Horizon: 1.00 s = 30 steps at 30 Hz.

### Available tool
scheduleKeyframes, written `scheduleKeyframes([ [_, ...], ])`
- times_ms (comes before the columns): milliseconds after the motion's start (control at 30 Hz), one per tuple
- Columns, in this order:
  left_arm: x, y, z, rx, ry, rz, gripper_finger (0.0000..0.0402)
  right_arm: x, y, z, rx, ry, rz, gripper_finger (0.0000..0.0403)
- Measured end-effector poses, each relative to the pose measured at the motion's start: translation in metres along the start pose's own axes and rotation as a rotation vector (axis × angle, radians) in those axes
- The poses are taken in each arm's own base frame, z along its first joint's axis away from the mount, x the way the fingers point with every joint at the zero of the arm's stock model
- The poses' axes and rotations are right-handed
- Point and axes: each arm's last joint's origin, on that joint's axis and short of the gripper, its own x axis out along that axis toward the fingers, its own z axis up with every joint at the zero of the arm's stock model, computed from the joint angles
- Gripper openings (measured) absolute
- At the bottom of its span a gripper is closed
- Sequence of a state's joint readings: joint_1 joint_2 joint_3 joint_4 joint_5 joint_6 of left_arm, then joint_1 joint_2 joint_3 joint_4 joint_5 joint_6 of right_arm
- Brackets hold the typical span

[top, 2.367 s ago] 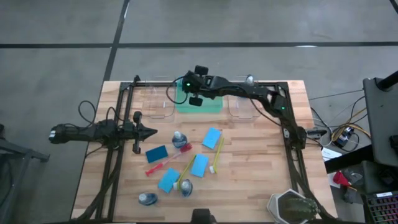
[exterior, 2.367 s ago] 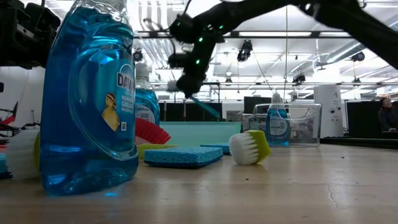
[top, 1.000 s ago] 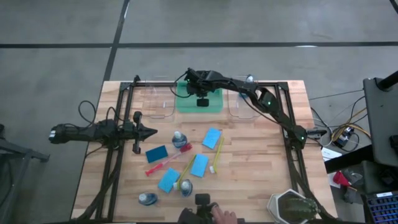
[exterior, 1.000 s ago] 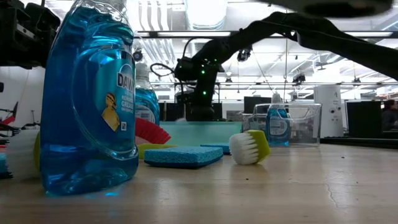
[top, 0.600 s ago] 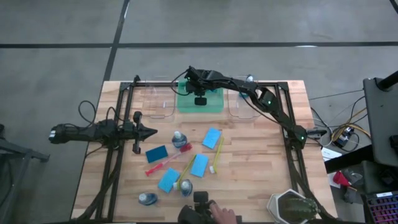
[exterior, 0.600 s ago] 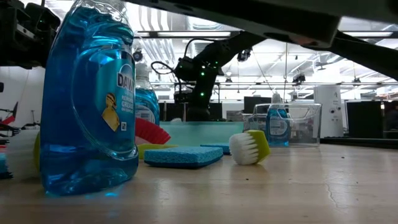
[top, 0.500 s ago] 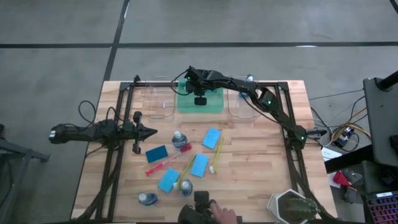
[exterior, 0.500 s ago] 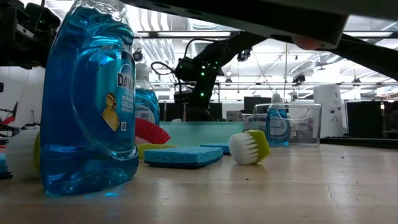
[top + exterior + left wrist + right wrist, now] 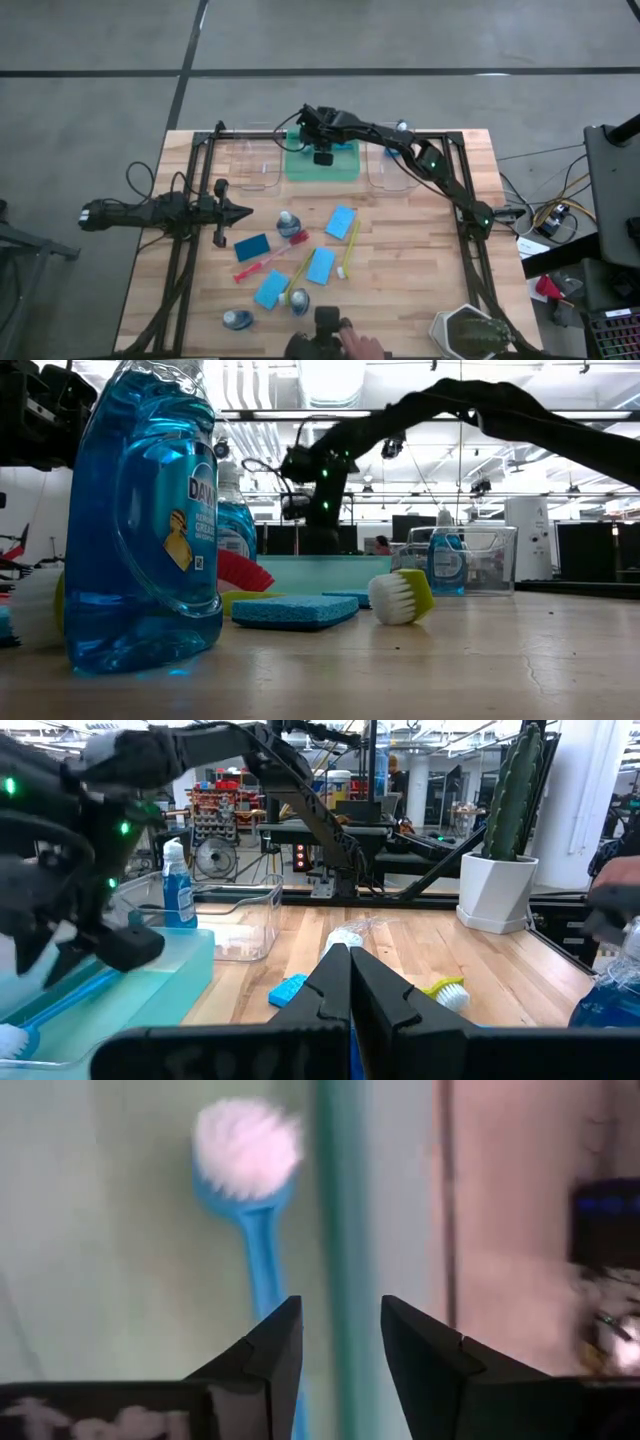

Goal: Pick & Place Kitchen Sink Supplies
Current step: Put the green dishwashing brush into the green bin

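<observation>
1. The right gripper [image 9: 322,157] is held over the green bin [image 9: 345,166], fingers parted and seemingly empty
2. The blue brush [image 9: 251,1200] is seen inside the bin
3. The left gripper [image 9: 243,212] is kept clenched, apart

Brush [image 9: 247,1190] in bin [image 9: 120,1230]

The blue brush [image 9: 250,1190] has its handle end hidden behind the right claw [image 9: 340,1342]. In the low view, the big bottle [image 9: 140,520] is cut off by the top edge and hides sponges behind it.
</observation>
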<state>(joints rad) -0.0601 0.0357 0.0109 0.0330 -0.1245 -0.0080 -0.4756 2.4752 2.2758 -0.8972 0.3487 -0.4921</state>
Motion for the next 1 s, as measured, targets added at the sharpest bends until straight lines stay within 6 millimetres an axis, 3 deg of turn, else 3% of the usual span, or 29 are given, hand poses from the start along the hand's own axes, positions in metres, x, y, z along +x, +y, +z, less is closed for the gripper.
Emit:
scheduleKeyframes([
  [167,0.000,0.000,0.000,0.000,0.000,0.000,0.0003,-0.025,-0.003,0.009,0.064,-0.013,-0.016,0.0138],
  [433,0.000,0.000,0.000,0.000,0.000,0.000,0.0003,-0.075,0.005,0.006,0.180,0.007,0.059,0.0127],
  [567,0.000,0.000,0.000,0.000,0.000,-0.001,0.0003,-0.104,0.014,0.005,0.157,-0.029,0.234,0.0119],
  [767,0.000,0.000,0.000,0.000,0.000,0.000,0.0003,-0.143,0.038,0.000,-0.009,-0.058,0.538,0.0103],
  [1000,0.000,0.000,0.000,0.000,0.001,0.000,0.0003,-0.173,0.084,-0.003,-0.131,-0.006,0.821,0.0085],
])
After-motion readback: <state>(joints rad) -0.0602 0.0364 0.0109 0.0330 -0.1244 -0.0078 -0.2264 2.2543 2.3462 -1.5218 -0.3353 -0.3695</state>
